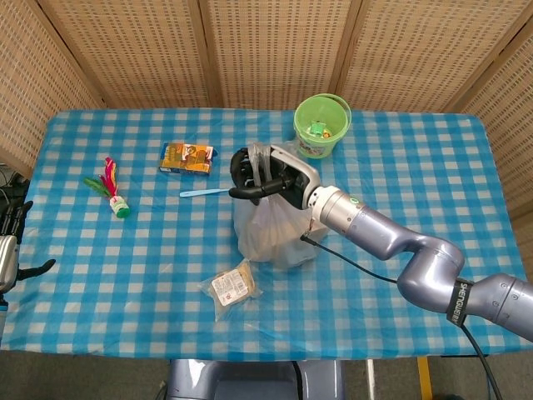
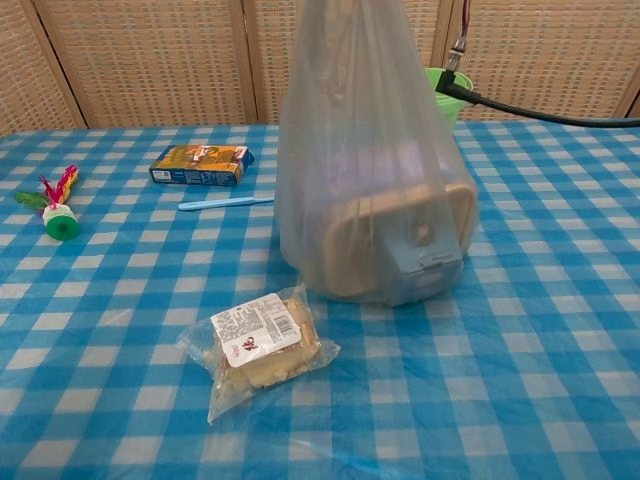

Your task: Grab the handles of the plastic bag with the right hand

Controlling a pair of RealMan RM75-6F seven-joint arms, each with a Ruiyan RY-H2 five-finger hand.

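Nearest the front edge of the table (image 1: pixel 466 183) lay a wrapped snack (image 1: pixel 232 287), a clear packet with a white label, just ahead of the bag (image 1: pixel 271 221). At the left edge the left robot hand (image 1: pixel 10 250) showed only in part, fingers apart and holding nothing, off the cloth.

The bag stood upright near the middle of the table, translucent, with a tan and pale blue box (image 2: pixel 400 240) resting inside on its bottom. In the chest view its sides rose out of the top of the frame, gathered narrow above. The right robot hand (image 1: pixel 260 173) sat at the top of the bag, its dark fingers (image 1: pixel 242 164) curled around the handles (image 1: pixel 259 157), which were bunched together and drawn up through the grip. The right arm ran from there toward the front right corner, a black cable (image 2: pixel 530 108) hanging from it.

Left of the bag lay a blue toothbrush (image 1: pixel 208 192), and behind that an orange carton (image 1: pixel 186 157). Toward the left edge lay a shuttlecock (image 1: pixel 112 188) with red and green feathers and a green base. Behind the bag, near the far edge, stood a green bucket (image 1: pixel 322 125) holding small items.
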